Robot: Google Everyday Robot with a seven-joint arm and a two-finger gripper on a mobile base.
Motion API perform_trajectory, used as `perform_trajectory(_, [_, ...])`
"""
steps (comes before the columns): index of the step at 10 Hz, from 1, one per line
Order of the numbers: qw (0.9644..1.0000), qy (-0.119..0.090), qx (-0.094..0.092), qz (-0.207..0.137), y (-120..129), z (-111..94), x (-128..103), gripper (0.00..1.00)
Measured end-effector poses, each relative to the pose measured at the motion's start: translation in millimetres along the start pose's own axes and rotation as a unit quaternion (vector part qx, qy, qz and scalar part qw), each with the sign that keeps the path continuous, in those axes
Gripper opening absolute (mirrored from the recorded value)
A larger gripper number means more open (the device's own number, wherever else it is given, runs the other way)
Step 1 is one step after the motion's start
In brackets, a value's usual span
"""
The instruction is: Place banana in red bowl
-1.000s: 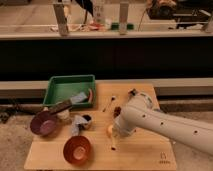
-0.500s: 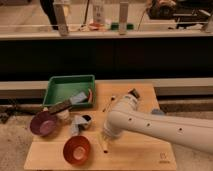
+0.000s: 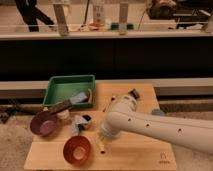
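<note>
1. The table (image 3: pixel 135 152), a pale wooden board, carries a small dark mark (image 3: pixel 162 159) near its front right corner; it cannot be read.
2. The red bowl (image 3: pixel 76 149) stands at the front left of the table. Its shiny inside holds nothing.
3. The banana (image 3: pixel 100 145) shows as a small pale-yellow piece just right of the red bowl and outside it, at the tip of the end effector.
4. The end effector (image 3: pixel 102 137) hangs at the tip of the white arm (image 3: pixel 150 127), which reaches in from the right. It is nearly closed and grips the banana.
5. A crumpled silvery packet (image 3: pixel 78 123) lies just behind the red bowl, close to the end effector.
6. A purple bowl (image 3: pixel 43 123) stands at the left edge, with a brown object (image 3: pixel 59 106) lying at its far rim.
7. A green tray (image 3: pixel 62 86) sits at the far left, holding a grey item and a red item (image 3: pixel 91 95) at its right wall.
8. A small dark object (image 3: pixel 134 94) lies at the far edge, behind the arm.
9. Beyond the table runs a dark counter (image 3: pixel 125 55).
</note>
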Motion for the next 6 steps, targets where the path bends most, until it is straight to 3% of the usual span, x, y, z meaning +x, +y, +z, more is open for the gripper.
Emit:
perform_trajectory(4, [0.9970, -0.050, 0.022, -0.055, -38.6, 18.9, -30.9, 0.03])
perform_trajectory(6, [0.9924, -0.079, 0.035, -0.088, -53.2, 27.0, -46.7, 0.03])
